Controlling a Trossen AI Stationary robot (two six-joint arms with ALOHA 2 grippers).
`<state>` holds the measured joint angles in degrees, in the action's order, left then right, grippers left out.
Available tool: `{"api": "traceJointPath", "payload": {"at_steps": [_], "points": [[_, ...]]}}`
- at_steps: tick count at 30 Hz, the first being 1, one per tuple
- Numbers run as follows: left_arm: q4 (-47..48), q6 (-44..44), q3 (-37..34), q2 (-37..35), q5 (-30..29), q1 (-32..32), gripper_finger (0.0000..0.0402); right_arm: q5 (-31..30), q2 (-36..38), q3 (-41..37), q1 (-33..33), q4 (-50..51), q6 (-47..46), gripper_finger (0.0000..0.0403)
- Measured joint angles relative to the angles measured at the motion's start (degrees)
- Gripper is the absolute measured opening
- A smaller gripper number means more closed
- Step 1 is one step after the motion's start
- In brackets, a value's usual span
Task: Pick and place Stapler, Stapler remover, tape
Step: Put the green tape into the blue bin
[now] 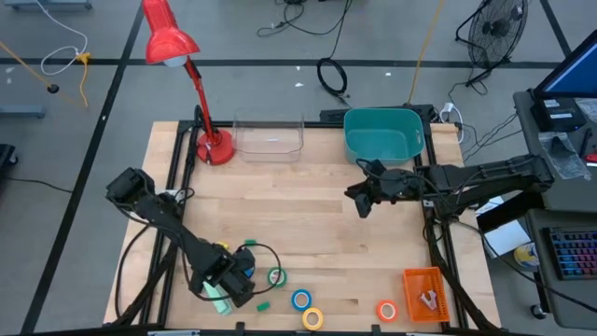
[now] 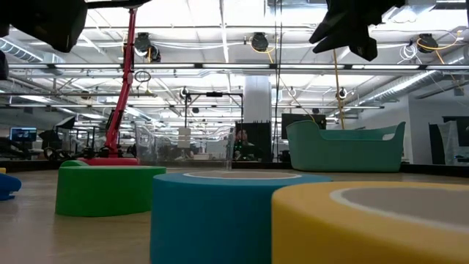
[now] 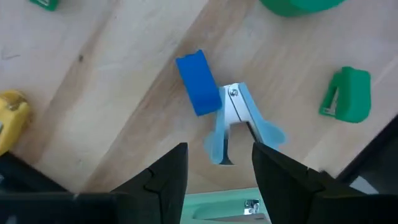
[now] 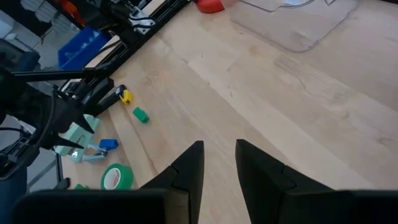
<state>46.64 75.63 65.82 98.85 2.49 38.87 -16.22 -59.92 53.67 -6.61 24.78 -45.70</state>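
We see the blue staple remover lying flat on the wooden table near its front left edge, its long axis running from its metal hinge end to the splayed pale-blue handles, which lie between our left gripper's fingers. That gripper hangs low over it, jaws parted, holding nothing. A mint-green stapler lies just under the wrist. Beside them the green tape, blue tape, yellow tape and orange tape rolls lie flat in a loose row along the front edge. The right gripper waits well apart above mid-table, fingers a little apart, empty. At the back stand a teal bin, a clear tray and a red desk lamp; an orange box sits at the front right.
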Motion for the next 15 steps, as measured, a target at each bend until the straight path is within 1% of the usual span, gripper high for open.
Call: {"api": "traceJointPath", "payload": {"at_steps": [4, 10, 15], "points": [[0.9, 0.2, 0.0, 0.0, -3.6, -0.8, 0.0184, 0.0, 0.0, 0.0, 0.0, 0.4, 0.0, 0.0089], [5.0, -0.2, 0.0, 0.0, -6.2, -4.6, 0.0184, -0.1, 0.0, 0.0, 0.0, 0.3, -0.1, 0.0089], [7.2, -4.5, 0.0, 0.0, -8.5, -8.8, 0.0184, -0.1, 0.0, 0.0, 0.0, 0.3, -0.1, 0.0089]]}}
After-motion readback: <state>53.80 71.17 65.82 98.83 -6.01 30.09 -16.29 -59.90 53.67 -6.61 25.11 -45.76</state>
